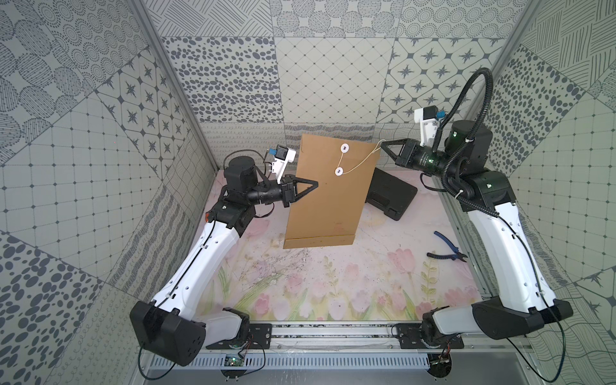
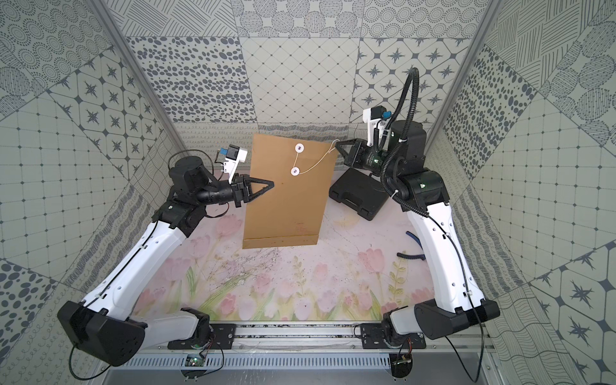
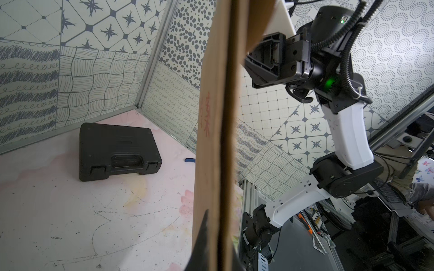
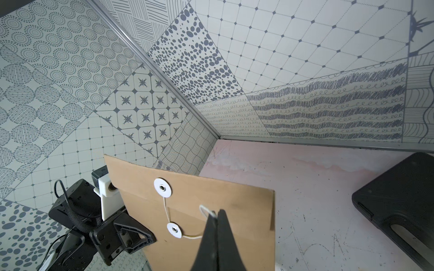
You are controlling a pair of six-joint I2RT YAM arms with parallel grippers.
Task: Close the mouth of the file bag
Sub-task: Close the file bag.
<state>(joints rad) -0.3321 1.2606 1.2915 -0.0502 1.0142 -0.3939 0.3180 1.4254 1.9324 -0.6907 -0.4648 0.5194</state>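
Left gripper (image 1: 315, 184): clenched on the bag's (image 1: 326, 206) near side edge, holding it upright with the button face turned toward my right jaws, so they can reach it.
Right gripper (image 1: 383, 144): pinched shut on the string's (image 4: 191, 237) free end, just past the bag's far top corner, leaving little slack.
String path: upper button (image 1: 344, 147), down round the lower button (image 1: 339, 171), then out to my right jaws.
Judgement: flap looks folded down and more turns seem needed.
Case (image 1: 390, 196): below my right jaws, untouched.
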